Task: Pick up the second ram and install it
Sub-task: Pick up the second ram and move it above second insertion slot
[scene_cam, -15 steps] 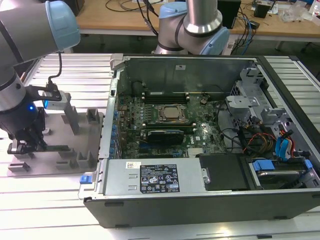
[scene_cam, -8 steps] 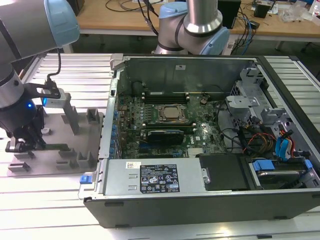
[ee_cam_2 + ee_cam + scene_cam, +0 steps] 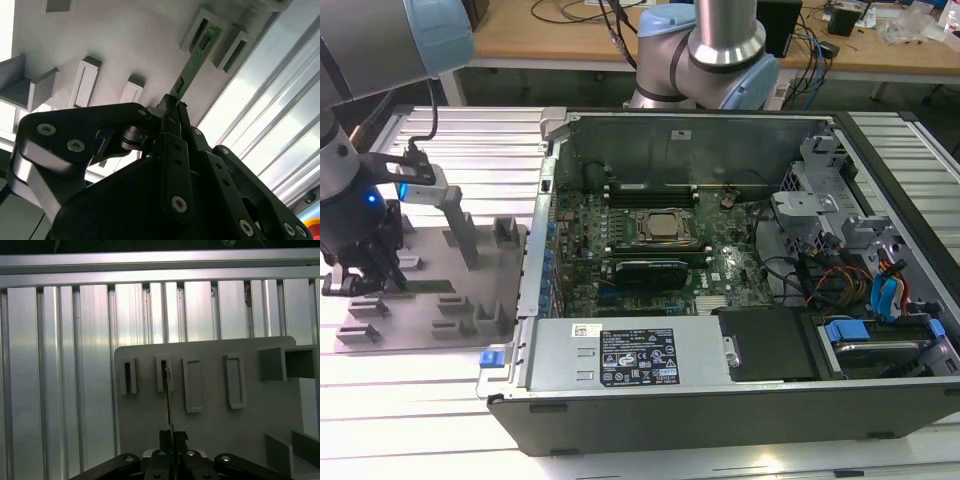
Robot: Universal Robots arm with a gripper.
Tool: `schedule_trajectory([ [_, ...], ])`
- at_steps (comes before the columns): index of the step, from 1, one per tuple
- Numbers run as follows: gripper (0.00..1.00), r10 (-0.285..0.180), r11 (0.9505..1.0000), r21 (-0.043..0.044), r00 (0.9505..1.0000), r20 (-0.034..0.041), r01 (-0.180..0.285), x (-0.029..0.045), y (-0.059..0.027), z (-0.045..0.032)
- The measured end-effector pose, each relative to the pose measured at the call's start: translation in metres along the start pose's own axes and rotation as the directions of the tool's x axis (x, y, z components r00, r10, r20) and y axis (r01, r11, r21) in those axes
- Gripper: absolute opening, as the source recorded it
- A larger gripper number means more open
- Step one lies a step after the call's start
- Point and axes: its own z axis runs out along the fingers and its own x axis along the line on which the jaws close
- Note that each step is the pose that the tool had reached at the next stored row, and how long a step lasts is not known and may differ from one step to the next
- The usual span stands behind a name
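The second ram (image 3: 192,65) is a thin green stick, and my gripper (image 3: 172,102) is shut on its near end. Its far end is in the air above a slotted holder of the grey plastic tray (image 3: 125,40). In the first wrist view the ram (image 3: 169,400) shows edge-on, running from the gripper (image 3: 172,435) towards the tray's second slot. In the exterior view the gripper (image 3: 365,280) hangs low over the tray (image 3: 470,300) at the exterior view's left, with the green stick (image 3: 428,285) held in its fingers. The open computer case holds the motherboard (image 3: 650,270), with the CPU socket (image 3: 660,226) in its middle.
The tray carries several upright holders (image 3: 465,235) and empty slots (image 3: 233,381). It rests on a ribbed aluminium table (image 3: 60,365). The case's raised metal wall (image 3: 535,260) stands between tray and motherboard. Drive bays and cables (image 3: 860,270) fill the case's far side. A second arm's base (image 3: 720,50) stands behind.
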Motion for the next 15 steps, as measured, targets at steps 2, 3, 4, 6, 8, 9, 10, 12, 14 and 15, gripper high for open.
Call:
schedule_trajectory([
  [2,0.11,0.0,1.0,0.0,1.0,0.0,0.0,-0.0001,0.0001,-0.0037],
  [3,0.11,0.0,1.0,0.0,1.0,0.0,0.0,-0.0002,0.0002,-0.0048],
  [4,0.11,0.0,1.0,0.0,1.0,0.0,0.0,-0.0003,0.0002,-0.0061],
  [6,0.11,0.0,1.0,0.0,1.0,-0.0001,0.0,-0.0005,0.0005,-0.0127],
  [8,0.11,0.0,1.0,0.0,1.0,0.0,0.0,-0.0007,0.0006,-0.017],
  [9,0.11,0.0,1.0,0.0,1.0,0.0,0.0,-0.0008,0.0007,-0.0191],
  [10,0.11,0.0,1.0,0.0,1.0,0.0,0.0,-0.001,0.0008,-0.0224],
  [12,0.11,0.0,1.0,0.0,1.0,0.0,0.0,-0.0022,0.0012,-0.029],
  [14,0.11,0.0,1.0,-0.0001,1.0,0.0,0.0,-0.0032,0.0013,-0.033],
  [15,0.11,0.0,1.0,0.0,1.0,0.0,0.0,-0.0036,0.0014,-0.0343],
])
